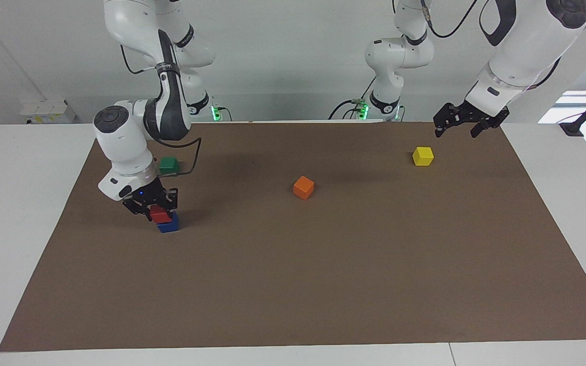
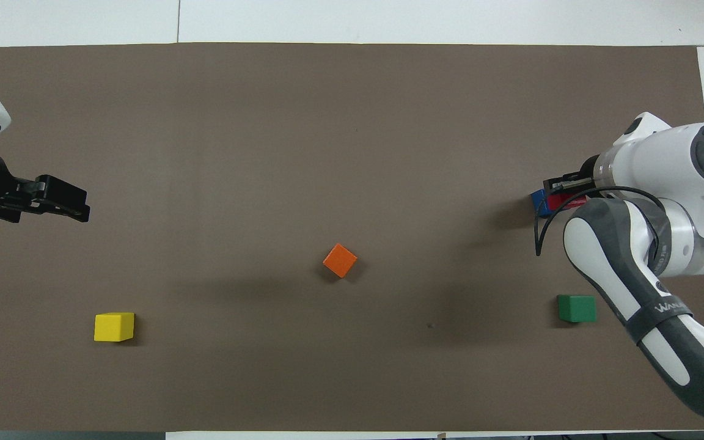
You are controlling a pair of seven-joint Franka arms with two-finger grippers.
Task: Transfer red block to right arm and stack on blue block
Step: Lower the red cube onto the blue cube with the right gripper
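The red block point(image 1: 160, 216) sits on top of the blue block point(image 1: 169, 225) toward the right arm's end of the table. My right gripper point(image 1: 156, 212) is down over the stack, its fingers shut on the sides of the red block. In the overhead view the right arm hides most of the stack; only an edge of the red block point(image 2: 567, 200) and a corner of the blue block point(image 2: 539, 202) show beside the right gripper point(image 2: 563, 190). My left gripper point(image 1: 459, 130) is open and empty, held in the air at the left arm's end, over the mat; it also shows in the overhead view point(image 2: 78, 208).
A dark green block point(image 1: 168, 164) point(image 2: 576, 308) lies nearer to the robots than the stack, beside the right arm. An orange block point(image 1: 303, 187) point(image 2: 340, 260) lies mid-table. A yellow block point(image 1: 422, 156) point(image 2: 113, 326) lies toward the left arm's end. A brown mat point(image 1: 323, 284) covers the table.
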